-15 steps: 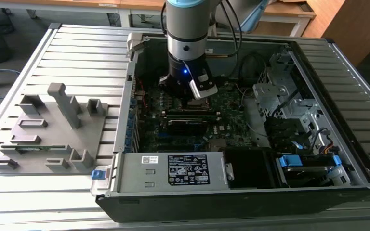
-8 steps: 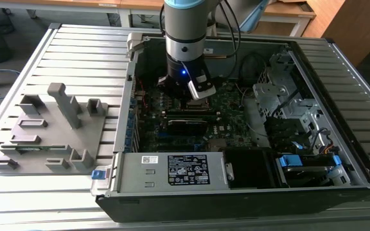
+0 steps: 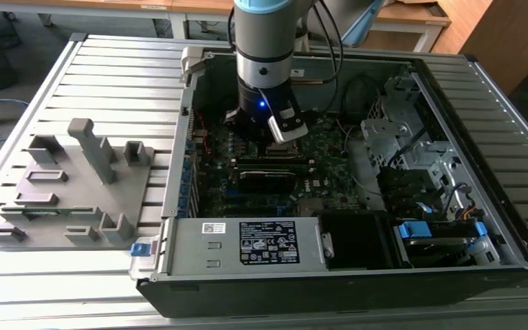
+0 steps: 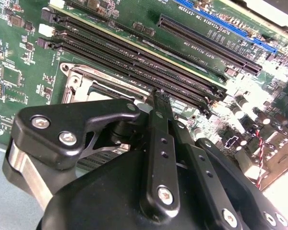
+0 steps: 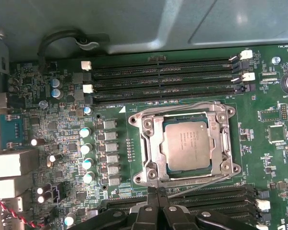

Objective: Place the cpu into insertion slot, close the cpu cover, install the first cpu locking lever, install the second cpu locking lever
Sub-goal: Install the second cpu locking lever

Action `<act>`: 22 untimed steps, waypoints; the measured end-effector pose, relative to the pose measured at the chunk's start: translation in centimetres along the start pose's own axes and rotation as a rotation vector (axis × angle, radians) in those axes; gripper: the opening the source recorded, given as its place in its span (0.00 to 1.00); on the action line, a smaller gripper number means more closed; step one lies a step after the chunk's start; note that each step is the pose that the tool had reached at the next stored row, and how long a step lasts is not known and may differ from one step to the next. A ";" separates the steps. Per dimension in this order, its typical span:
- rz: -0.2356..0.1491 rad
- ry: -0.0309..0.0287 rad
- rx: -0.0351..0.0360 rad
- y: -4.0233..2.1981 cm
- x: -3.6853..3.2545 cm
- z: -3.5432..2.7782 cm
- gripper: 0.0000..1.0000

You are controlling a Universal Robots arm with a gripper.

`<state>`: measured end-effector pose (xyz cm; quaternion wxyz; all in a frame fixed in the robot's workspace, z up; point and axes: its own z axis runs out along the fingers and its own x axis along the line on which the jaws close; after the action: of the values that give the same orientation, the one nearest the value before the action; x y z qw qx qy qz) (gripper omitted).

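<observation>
In the exterior view, the arm is reaching down into the open computer case [image 3: 484,227], with the claw [image 3: 266,143] hanging low over the green board. In the second wrist view, the claw [image 4: 156,98] is showing its fingers pressed together, gripping nothing, beside the socket [image 4: 74,79]. In the first wrist view, the chip [image 5: 189,143] is sitting in the socket [image 5: 141,122] with the metal cover [image 5: 156,148] lying over it.

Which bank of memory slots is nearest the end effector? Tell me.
The bank beside the end effector, on the cpu's side away from the case wall; the other bank lies beyond the cpu.
</observation>
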<state>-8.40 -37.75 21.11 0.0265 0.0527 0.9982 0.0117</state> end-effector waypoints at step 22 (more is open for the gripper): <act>0.001 0.0017 -0.0155 -0.03 0.12 0.43 0.11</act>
<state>-8.50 -37.75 20.68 0.0260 0.0529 0.9981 0.0195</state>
